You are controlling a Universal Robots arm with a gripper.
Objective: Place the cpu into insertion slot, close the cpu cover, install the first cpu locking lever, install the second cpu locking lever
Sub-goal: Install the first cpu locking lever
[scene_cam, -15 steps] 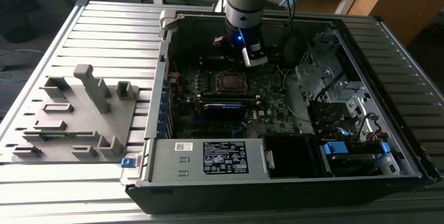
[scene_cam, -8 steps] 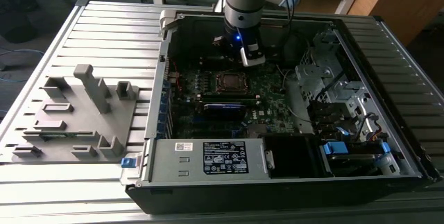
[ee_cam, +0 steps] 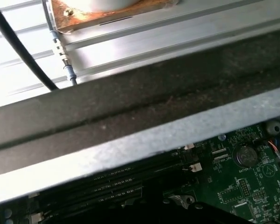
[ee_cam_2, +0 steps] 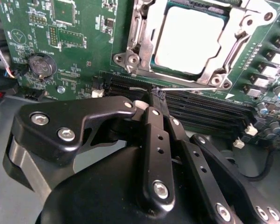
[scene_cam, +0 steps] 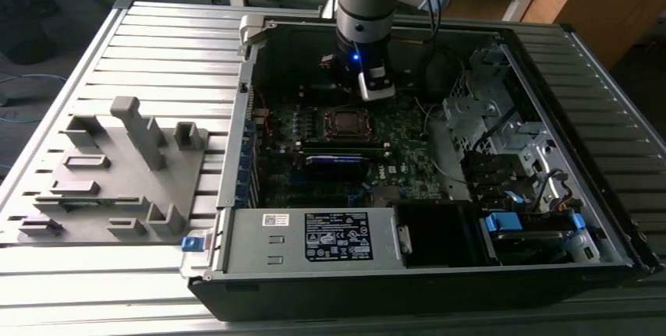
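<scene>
The cpu (ee_cam_2: 189,39), a square chip with a pale metal face, sits in the insertion slot (scene_cam: 344,123) on the green motherboard. The silvery cpu cover (ee_cam_2: 136,28) lies flat around it, its window framing the chip. A thin wire locking lever (ee_cam_2: 196,87) runs along the socket's edge beside the memory slots. My gripper (ee_cam_2: 156,93) is shut, its black fingertips (ee_cam_2: 151,112) together right at one end of that lever. Whether they pinch the wire or only press it, I cannot tell. In the exterior view the gripper (scene_cam: 377,94) hangs just behind the socket, inside the open case.
Long black memory slots (ee_cam_2: 205,105) lie directly under the fingertips. A coin cell battery (ee_cam_2: 41,65) is off to one side. The case wall (ee_cam: 130,144) stands close to the wrist. A drive cage (scene_cam: 489,118), a power supply (scene_cam: 312,235) and a grey fixture tray (scene_cam: 115,172) surround the board.
</scene>
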